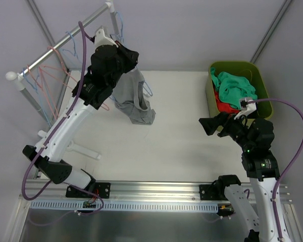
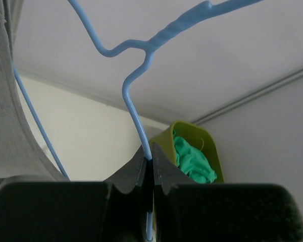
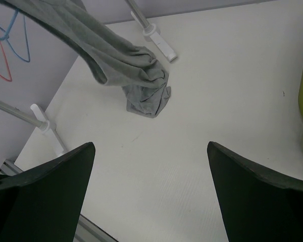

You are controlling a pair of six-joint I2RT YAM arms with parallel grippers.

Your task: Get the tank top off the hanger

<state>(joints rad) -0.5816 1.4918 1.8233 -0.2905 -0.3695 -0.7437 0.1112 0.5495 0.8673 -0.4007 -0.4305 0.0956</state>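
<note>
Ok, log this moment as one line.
left gripper: shut on blue hanger | right gripper: open, empty | grey tank top: on hanger, hem bunched on table

We see a robotics lab cell: grey panels behind the white surface, an aluminium mounting rail along its near edge.

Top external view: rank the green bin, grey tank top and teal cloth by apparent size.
1. green bin
2. grey tank top, partly hidden and hanging nearer the camera, so only narrowly ahead of the cloth
3. teal cloth, lying in the bin
</note>
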